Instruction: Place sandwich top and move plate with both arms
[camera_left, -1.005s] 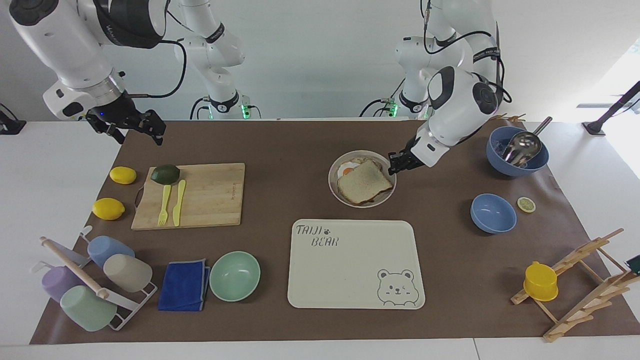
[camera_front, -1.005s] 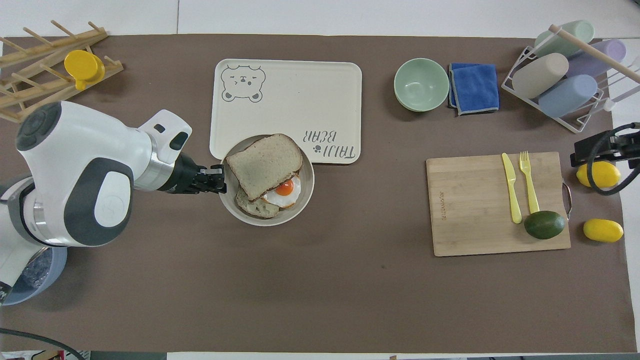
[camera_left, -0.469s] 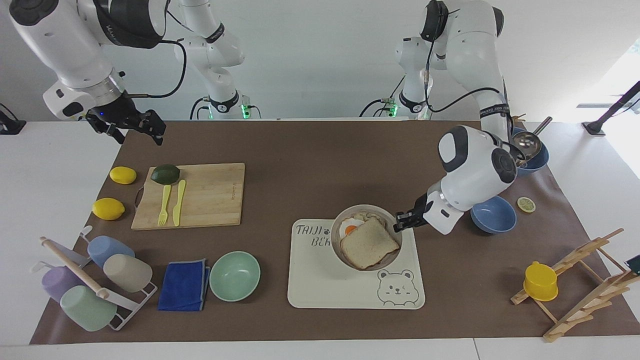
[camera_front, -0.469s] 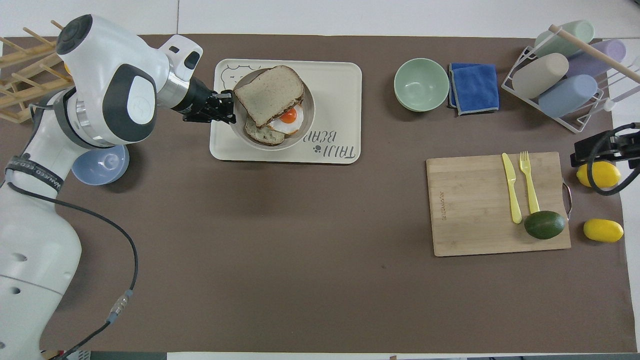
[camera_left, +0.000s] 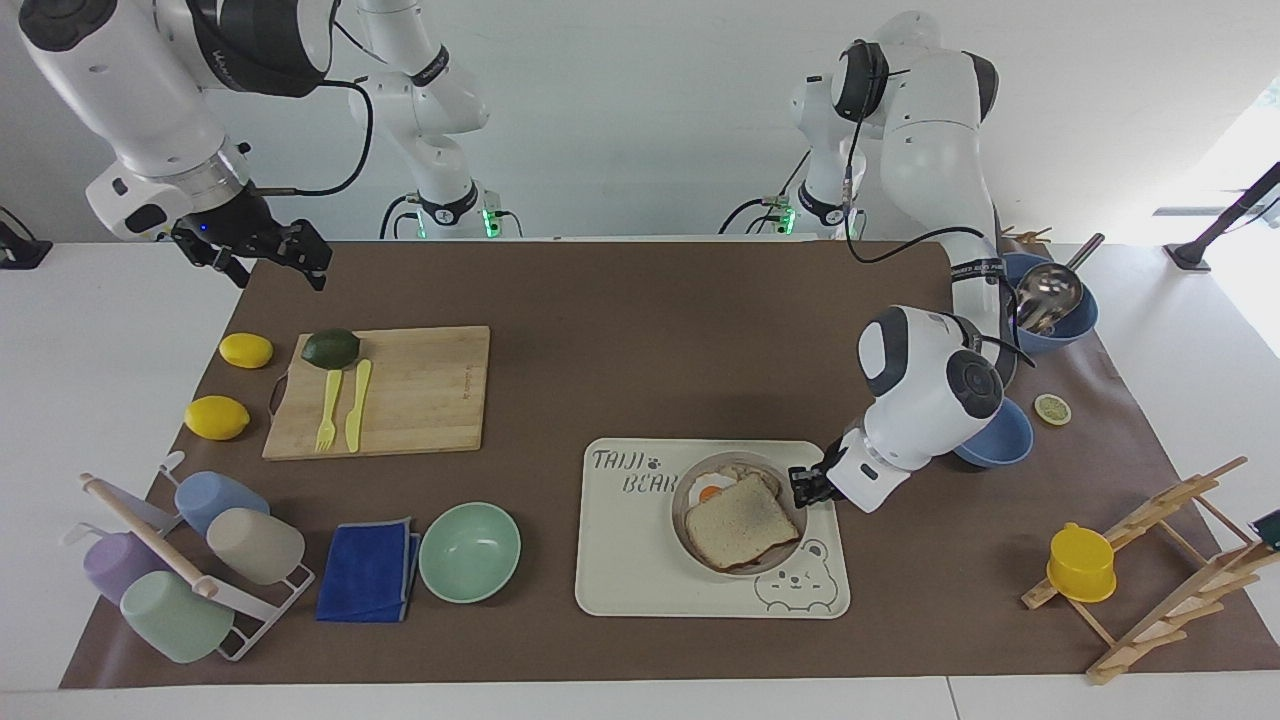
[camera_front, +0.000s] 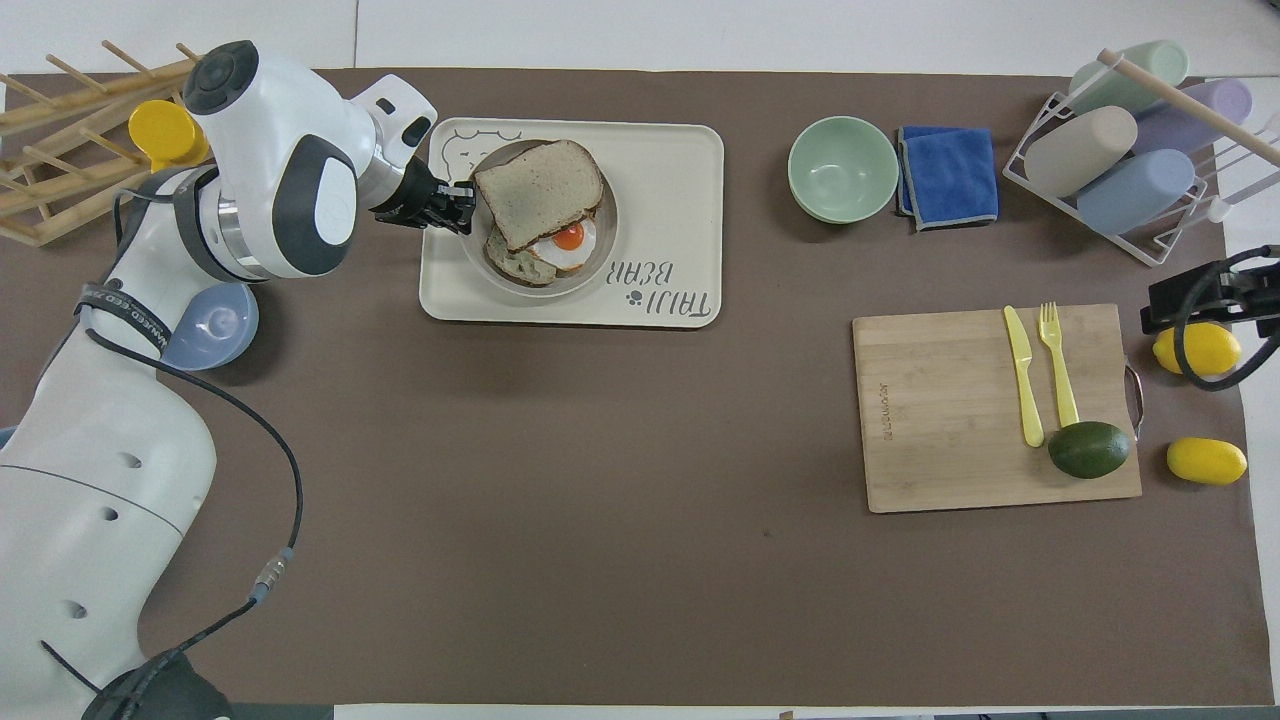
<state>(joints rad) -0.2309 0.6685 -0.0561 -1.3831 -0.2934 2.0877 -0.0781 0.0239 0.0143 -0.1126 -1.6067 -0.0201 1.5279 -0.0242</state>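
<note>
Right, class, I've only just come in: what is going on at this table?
The left hand is shut on the rim of the plate, which is on the bear-printed tray. On the plate the sandwich top covers most of a fried egg on bread. The right hand, open, waits in the air near the cutting board.

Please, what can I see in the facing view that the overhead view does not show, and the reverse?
Only the facing view shows the ladle bowl, the lime slice and the whole right gripper, open, waiting over the mat's edge. Only the overhead view shows the lower bread slice clearly. Both show the left gripper shut on the plate rim, on the tray, with the sandwich top leaving the egg partly uncovered.
</note>
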